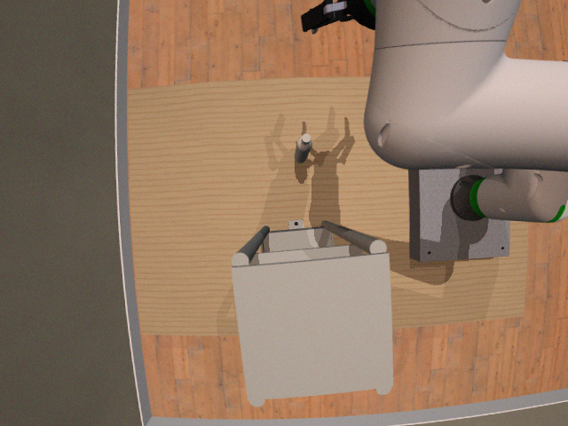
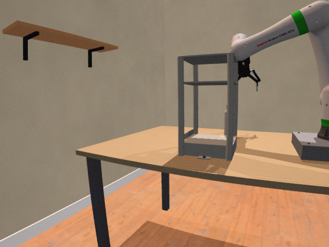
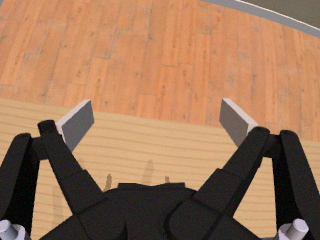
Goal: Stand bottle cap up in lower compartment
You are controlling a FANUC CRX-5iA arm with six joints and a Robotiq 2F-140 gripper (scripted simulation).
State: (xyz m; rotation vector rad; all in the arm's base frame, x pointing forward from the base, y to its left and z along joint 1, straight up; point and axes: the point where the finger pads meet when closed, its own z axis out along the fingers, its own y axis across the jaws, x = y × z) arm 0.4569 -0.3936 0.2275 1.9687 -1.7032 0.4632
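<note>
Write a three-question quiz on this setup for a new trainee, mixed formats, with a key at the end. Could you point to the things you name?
1. True or false: the bottle [image 1: 303, 148] [image 2: 225, 122] stands inside the shelving unit [image 1: 311, 325] [image 2: 181, 106].
2. Multiple choice: how is the gripper [image 2: 248, 85] [image 3: 156, 110]?
A) shut on the bottle
B) shut on nothing
C) open, with nothing between its fingers
3. Fill in the blank: the bands around the robot arm [image 1: 440, 105] [image 2: 276, 32] are coloured ____.

Key: 1. false; 2. C; 3. green
</note>
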